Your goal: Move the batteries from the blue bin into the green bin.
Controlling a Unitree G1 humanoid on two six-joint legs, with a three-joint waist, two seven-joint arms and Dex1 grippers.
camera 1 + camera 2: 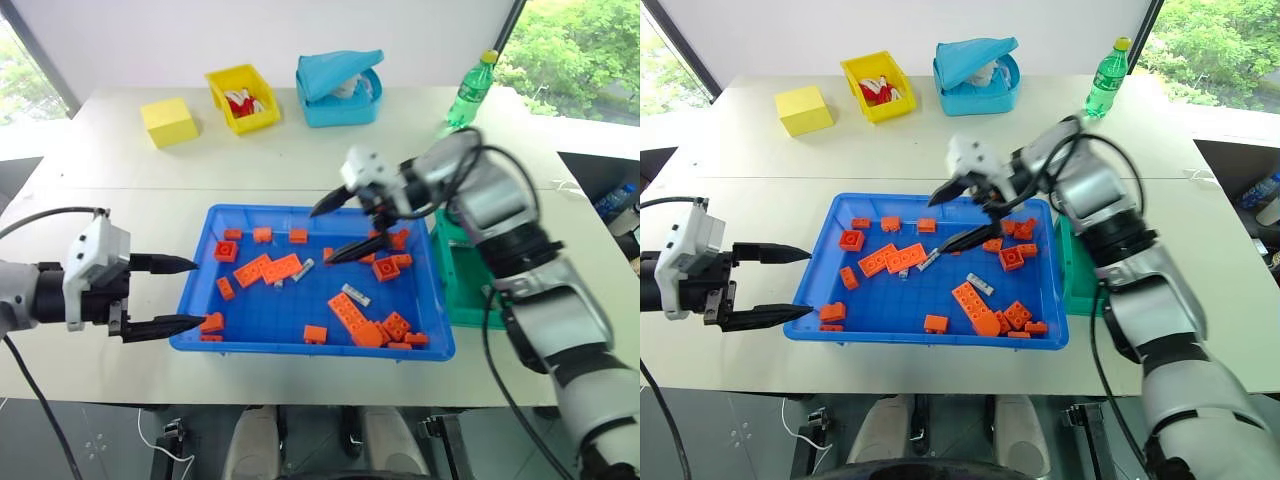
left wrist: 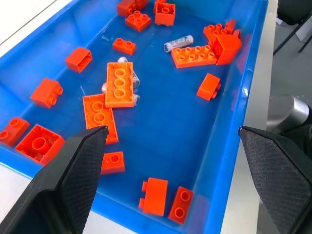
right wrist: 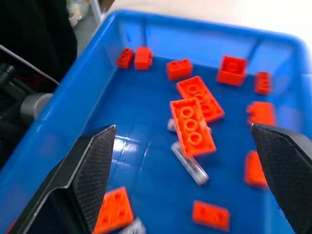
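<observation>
The blue bin [image 1: 195,300] sits at the table's front middle, strewn with orange bricks [image 1: 268,269]. Among them lie silver-grey batteries: one [image 1: 303,268] beside the long bricks at mid-bin, another [image 1: 356,295] further right. The wrist views show the same batteries [image 2: 179,43] [image 3: 190,163]. My right gripper [image 1: 320,237] hangs open over the bin's far middle, pointing left, nothing between its fingers. My left gripper [image 1: 197,293] stands open at the bin's left wall, also empty. The green bin [image 1: 1075,270] stands against the blue bin's right side, largely hidden by my right arm.
At the back of the table stand a yellow block [image 1: 169,121], a small yellow bin [image 1: 242,97], a light-blue lidded container [image 1: 338,88] and a green bottle [image 1: 471,90]. The blue bin's front rim lies near the table's front edge.
</observation>
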